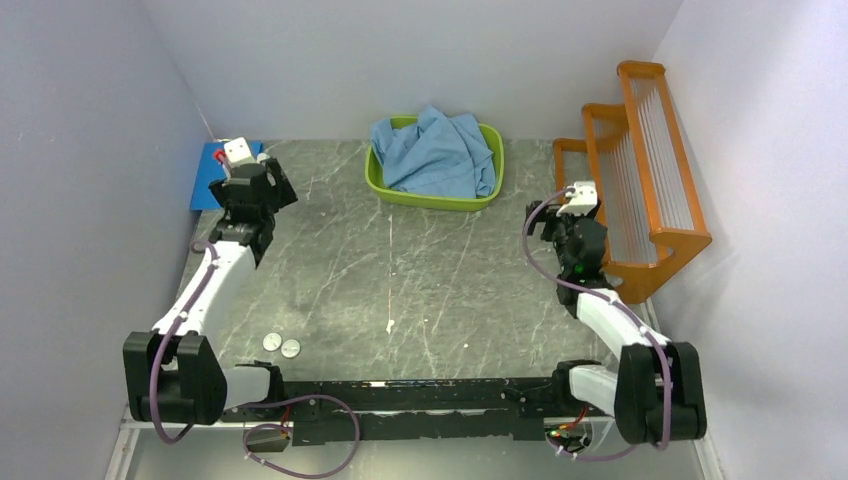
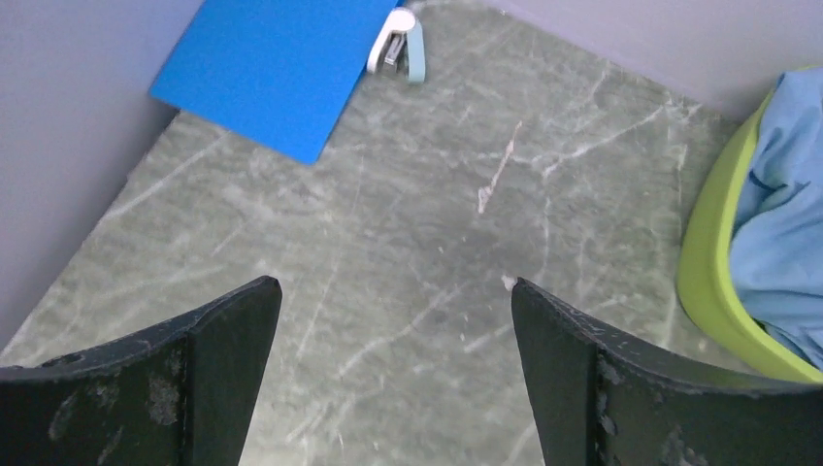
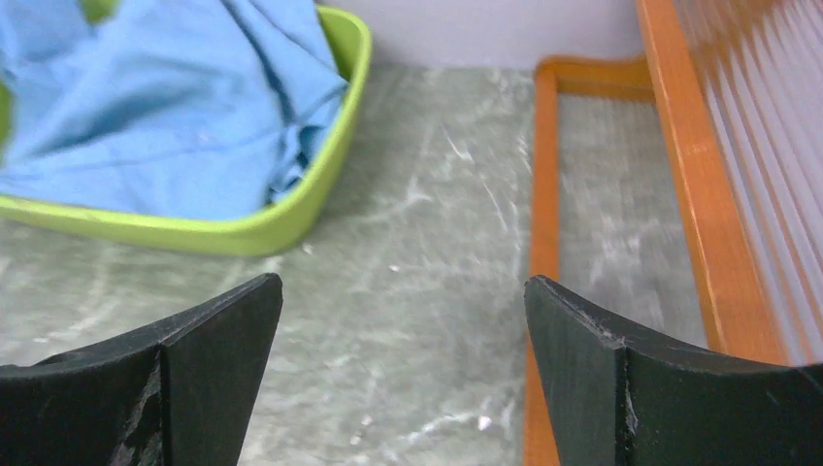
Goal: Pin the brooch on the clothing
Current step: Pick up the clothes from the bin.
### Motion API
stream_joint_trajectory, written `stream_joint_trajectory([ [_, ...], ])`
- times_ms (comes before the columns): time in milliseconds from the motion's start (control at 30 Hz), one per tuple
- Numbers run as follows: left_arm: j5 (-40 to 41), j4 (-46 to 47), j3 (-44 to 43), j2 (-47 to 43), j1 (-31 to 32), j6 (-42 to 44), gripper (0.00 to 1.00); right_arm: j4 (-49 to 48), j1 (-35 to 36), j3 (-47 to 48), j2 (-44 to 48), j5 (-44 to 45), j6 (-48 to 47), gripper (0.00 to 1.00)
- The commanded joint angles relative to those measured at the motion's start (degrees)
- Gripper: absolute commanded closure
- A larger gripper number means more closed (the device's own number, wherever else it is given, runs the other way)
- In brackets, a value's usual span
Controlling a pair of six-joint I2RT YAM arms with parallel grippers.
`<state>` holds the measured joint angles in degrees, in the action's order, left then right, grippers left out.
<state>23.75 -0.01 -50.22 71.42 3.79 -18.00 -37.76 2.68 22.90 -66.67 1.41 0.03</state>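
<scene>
Two arms, top view: left arm (image 1: 215, 280) reaches upper left toward blue sheet (image 1: 206, 178); right arm (image 1: 610, 315) beside orange rack (image 1: 640, 180).
Shirt (image 1: 437, 152): crumpled in green tub (image 1: 430, 201), top centre.
Discs (image 1: 281, 345): two, lower left.
Left wrist view: left gripper (image 2: 396, 301) fingers wide apart, holding nothing; tub at right edge.
Right wrist view: right gripper (image 3: 403, 291) fingers wide apart, holding nothing; shirt upper left.

Soft woven cloth shirt (image 1: 437, 152), glossy plastic tub (image 1: 432, 198), matt marbled tabletop (image 1: 400, 280)

Grey marbled tabletop (image 1: 450, 290), 3 pale, perhaps lilac walls (image 1: 400, 60)
</scene>
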Motion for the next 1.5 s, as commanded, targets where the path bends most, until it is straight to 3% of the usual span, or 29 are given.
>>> stream_joint_trajectory([
  [0,-0.76,-29.77,-10.48,1.99,-0.02,-12.69,0.06,18.57,-0.01,6.98,4.51,-7.14,5.23,0.0],
  [100,-3.25,-32.53,-12.89,2.75,-0.01,-12.65,0.06,24.04,0.03,9.5,5.76,-6.15,8.84,0.0],
  [200,-13.23,-27.46,-10.89,1.1,-0.06,-8.34,0.06,25.61,-0.08,10.02,6.28,-4.65,13.58,0.0],
  [400,-22.36,-19.32,-7.69,-3.29,-0.09,-7.64,0.06,20.56,-0.05,7.72,10.04,-18.92,13.53,0.0],
  [467,-23.64,-18.68,-8.11,-3.28,-0.06,-7.62,0.06,22.3,-0.11,7.77,11.88,-13.42,20.89,0.0],
  [567,-27.76,-16.62,-8.13,-3.21,-0.09,-7.34,0.06,33.91,-0.44,11.72,12.34,-0.44,35.05,0.0],
  [633,-28.67,-14.79,-7.54,-3.39,-0.1,-8.11,0.06,32.65,-0.68,12.8,12.08,-6.52,27.65,0.0],
  [767,-30.73,-10.96,-5.55,-2.82,-0.78,-10.96,0.05,31.91,-0.67,14.03,9.83,-9.7,30.11,0.0],
  [900,-34.97,-7.83,-5.25,0.17,-1.23,-11.23,0.05,31.78,-0.28,18.78,2.35,-15.11,31.51,0.0],
  [1033,-39.53,-9.26,-7.76,3.92,-1.66,-11.9,0.05,35.42,4.36,29.95,-9.46,-15.56,28.84,0.0],
  [1233,-41.9,-19.48,-17.31,7.53,-1.61,-17.29,0.05,49.32,13.15,53.45,-29.12,-9.99,22.28,0.0],
  [1367,-42.17,-26.86,-27.06,12.26,-1.62,-15.54,0.08,55.75,16.18,67.39,-41.37,-6.01,19.15,0.0],
  [1467,-41.34,-25.39,-27.98,13.61,-1.46,-14.66,0.07,59.5,17.78,76.57,-48.66,-2.03,17.71,0.0],
])
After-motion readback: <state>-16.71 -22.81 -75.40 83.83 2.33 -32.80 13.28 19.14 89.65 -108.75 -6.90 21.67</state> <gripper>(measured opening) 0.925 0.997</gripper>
